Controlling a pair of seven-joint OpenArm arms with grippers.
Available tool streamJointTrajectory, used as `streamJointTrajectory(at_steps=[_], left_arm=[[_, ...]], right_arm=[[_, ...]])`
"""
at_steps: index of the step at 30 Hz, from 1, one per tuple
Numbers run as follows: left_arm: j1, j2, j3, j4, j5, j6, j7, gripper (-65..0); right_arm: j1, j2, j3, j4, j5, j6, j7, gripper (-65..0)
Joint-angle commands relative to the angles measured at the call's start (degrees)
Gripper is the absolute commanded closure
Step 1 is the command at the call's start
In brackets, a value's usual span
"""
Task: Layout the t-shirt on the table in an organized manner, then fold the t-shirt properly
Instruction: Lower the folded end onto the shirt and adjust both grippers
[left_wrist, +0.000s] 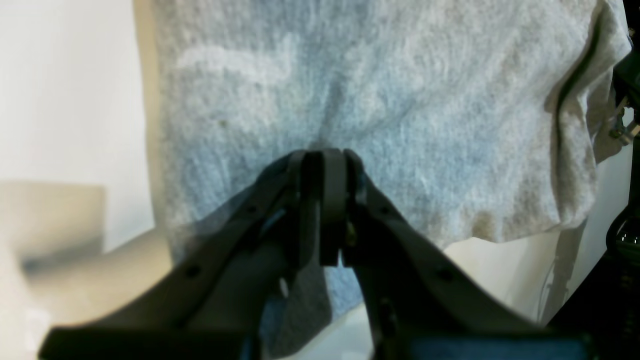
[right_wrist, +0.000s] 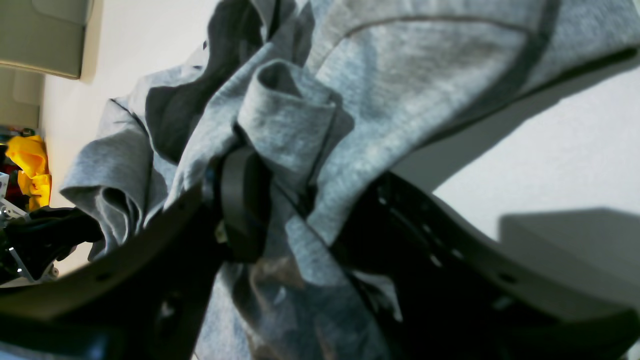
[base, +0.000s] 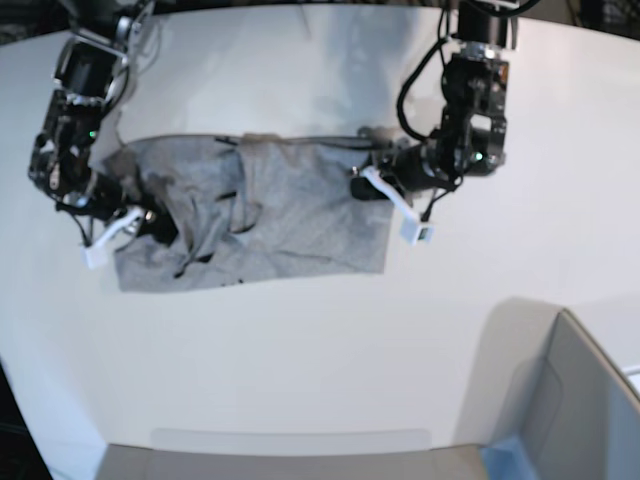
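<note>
The white table (base: 300, 350) has a curved edge and carries the grey t-shirt (base: 300, 220), which lies spread across its far middle, flatter on the base view's right and bunched into folds on its left. A grey bin (base: 575, 400) stands at the near corner on that view's right, well apart from the shirt.

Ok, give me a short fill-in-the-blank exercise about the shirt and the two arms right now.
1. Both tools are at the ____-coloured t-shirt.
2. The left tool pinches the shirt with its jaws almost ____.
3. The cloth bunched around the right tool looks ____ rather than flat.
4. The shirt lies on the ____ table.

Missing words: grey; shut; crumpled; white
</note>
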Motion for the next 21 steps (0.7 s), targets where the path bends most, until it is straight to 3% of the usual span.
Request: streamJointTrajectory(at_steps=[1,4,6,8,9,14,21], left_arm=[[-0.79,0.03,-0.12,0.87,-0.75,-0.09,-0.25,-4.5],[-0.79,0.03,-0.12,0.87,-0.75,-0.09,-0.25,-4.4],[-0.79,0.03,-0.12,0.87,-0.75,-0.09,-0.25,-4.4],[-0.79,0.03,-0.12,0.96,-0.75,-0.09,-0.25,-4.4],[-0.79,0.03,-0.12,0.96,-0.75,-0.09,-0.25,-4.4],[-0.87,0.38,-0.12,1.04,-0.84,-0.09,-0.16,-4.4],[-1.05,4.34,-0.12,6.32,-0.84,-0.44,-0.07,-4.5]], right_arm=[[0.55,0.61,-0.39,0.58,-1.57,0.21,-1.32,-27.3],[0.46,0.61,-0.83,2.34,-1.75,0.21,-1.32,-22.0],[0.46,0.7,-0.83,3.48,-1.83,0.12,-1.32,-13.3],[0.55,1.14,-0.74,3.83,-1.92,-2.17,-1.15,-1.5],[0.64,1.4,-0.74,3.83,-1.92,-3.57,-1.06,0.0],[2.75,5.53,-2.76,3.83,-1.92,-4.54,-0.88,0.0],[5.3,11.86,-3.2,3.22,-2.1,-4.89,2.19,0.0]])
